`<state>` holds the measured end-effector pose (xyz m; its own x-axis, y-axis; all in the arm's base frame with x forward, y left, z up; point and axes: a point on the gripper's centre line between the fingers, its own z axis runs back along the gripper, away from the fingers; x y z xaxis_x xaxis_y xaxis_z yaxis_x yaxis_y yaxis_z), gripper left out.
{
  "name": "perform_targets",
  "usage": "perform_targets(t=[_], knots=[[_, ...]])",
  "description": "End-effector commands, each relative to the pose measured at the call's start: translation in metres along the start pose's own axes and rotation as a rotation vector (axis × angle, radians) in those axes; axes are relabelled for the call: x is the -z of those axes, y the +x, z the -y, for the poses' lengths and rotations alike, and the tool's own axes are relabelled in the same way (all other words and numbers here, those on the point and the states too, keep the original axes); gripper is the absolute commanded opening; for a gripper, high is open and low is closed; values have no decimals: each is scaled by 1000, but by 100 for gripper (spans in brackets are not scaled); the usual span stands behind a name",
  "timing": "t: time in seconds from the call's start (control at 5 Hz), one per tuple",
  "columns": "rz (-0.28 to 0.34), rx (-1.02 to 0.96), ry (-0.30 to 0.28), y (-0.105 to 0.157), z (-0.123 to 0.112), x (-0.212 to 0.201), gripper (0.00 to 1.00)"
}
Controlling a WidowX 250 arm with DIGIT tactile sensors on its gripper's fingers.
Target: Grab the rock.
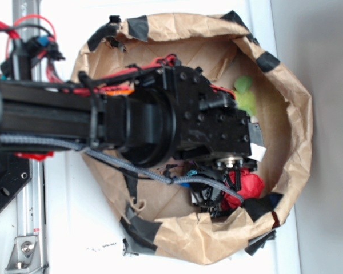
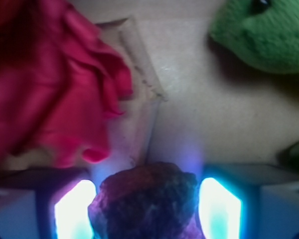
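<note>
In the wrist view the rock (image 2: pixel 147 201), a lumpy dark brown-grey chunk, sits between my gripper's (image 2: pixel 147 209) two glowing fingers (image 2: pixel 72 211) at the bottom of the frame. It fills the gap and both fingers press against its sides, so the gripper is shut on it. In the exterior view the arm reaches down into a brown paper bag (image 1: pixel 297 114). The gripper and the rock are hidden there under the black wrist housing.
A red cloth wad (image 2: pixel 50 84) lies close at the upper left, and shows in the exterior view (image 1: pixel 248 185) too. A green plush (image 2: pixel 264 30) lies at the upper right, also in the exterior view (image 1: pixel 246 94). The crumpled bag walls surround everything.
</note>
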<state>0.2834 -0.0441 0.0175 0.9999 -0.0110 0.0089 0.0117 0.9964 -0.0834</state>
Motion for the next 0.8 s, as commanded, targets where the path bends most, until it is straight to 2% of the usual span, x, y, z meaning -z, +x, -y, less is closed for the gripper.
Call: perform_targets(t=[0.0,0.4,0.6], knots=[[92,-33,-33,-8,-3,-61,0],[292,-79,-87,-17,-22,-162,0],[289,-82,-69,-12,-23,-182,0]])
